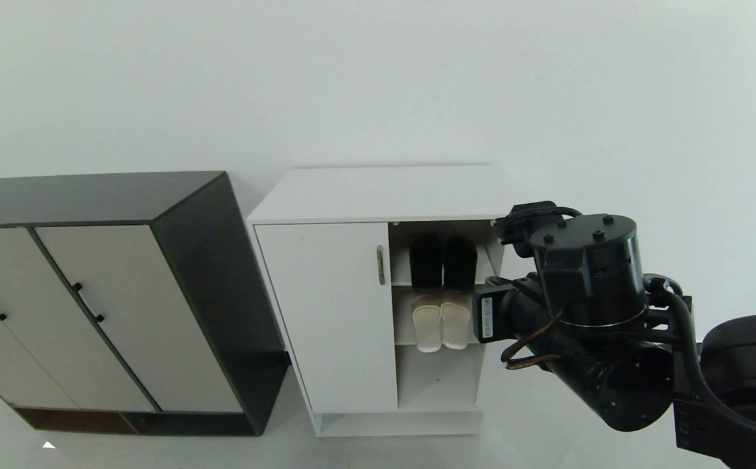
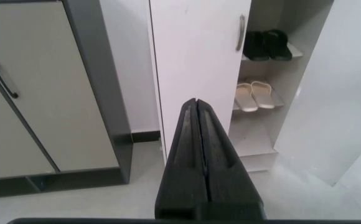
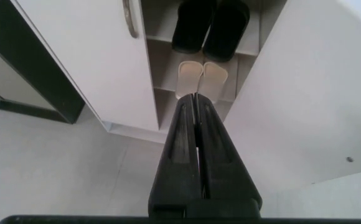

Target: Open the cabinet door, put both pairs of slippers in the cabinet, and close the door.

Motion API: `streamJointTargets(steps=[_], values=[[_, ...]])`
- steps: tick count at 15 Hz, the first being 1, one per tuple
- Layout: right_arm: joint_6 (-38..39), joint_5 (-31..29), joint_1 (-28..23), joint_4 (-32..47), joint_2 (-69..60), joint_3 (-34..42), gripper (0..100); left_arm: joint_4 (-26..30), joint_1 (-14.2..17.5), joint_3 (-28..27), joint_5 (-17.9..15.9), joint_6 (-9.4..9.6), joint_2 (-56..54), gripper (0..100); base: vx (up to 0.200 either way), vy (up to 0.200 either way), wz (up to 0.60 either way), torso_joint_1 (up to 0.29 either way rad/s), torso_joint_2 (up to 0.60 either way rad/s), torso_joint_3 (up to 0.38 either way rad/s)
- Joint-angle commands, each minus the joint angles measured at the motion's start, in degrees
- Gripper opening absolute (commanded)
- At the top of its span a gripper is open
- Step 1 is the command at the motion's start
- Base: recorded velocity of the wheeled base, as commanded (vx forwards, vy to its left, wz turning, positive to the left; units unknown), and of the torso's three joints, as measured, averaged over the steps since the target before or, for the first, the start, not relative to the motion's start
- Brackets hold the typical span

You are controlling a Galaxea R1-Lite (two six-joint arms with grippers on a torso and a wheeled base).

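The white cabinet [image 1: 378, 195] has its left door [image 1: 326, 312] closed and its right side open. A black pair of slippers [image 1: 443, 260] sits on the upper shelf and a white pair [image 1: 442, 322] on the shelf below. My right gripper [image 3: 196, 99] is shut on nothing in front of the opening, beside the swung-out right door [image 3: 311, 93], with the black slippers [image 3: 210, 25] and white slippers [image 3: 202, 78] ahead of it. My left gripper [image 2: 196, 102] is shut and empty, held back from the closed door [image 2: 193, 56]; the white slippers [image 2: 255, 96] lie off to its side.
A dark cabinet [image 1: 208, 273] with three beige doors and black handles stands close to the left of the white one. Pale floor [image 1: 156, 453] lies in front of both. My right arm covers the open door's area in the head view.
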Motion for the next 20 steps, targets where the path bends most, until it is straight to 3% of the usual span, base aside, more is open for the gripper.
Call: streamJointTargets(steps=[1, 6, 12, 18, 20], values=[[-0.36, 0.04, -0.11, -0.01, 0.07, 0.09, 0, 0.01, 0.02, 0.0, -0.02, -0.01, -0.01, 0, 0.0, 0.0, 0.0, 0.227, -0.55, -0.32], [-0.71, 0.13, -0.28, -0.01, 0.25, 0.53, 0, 0.01, 0.02, 0.0, -0.02, -0.01, -0.01, 0, 0.0, 0.0, 0.0, 0.243, -0.55, -0.309], [-1.15, 0.22, -0.28, -0.01, 0.43, 1.06, 0, 0.01, 0.02, 0.0, -0.02, -0.01, -0.01, 0, 0.0, 0.0, 0.0, 0.038, -0.08, -0.047], [-1.15, 0.22, -0.37, -0.1, 0.51, 1.06, 0, 0.01, 0.02, 0.0, -0.02, -0.01, -0.01, 0, 0.0, 0.0, -0.6, 0.006, 0.0, 0.002], [-1.24, 0.39, -1.6, -0.1, 0.51, 0.97, 0, 0.01, 0.02, 0.0, -0.02, -0.01, -0.01, 0, 0.0, 0.0, 0.0, 0.0, 0.0, 0.0]])
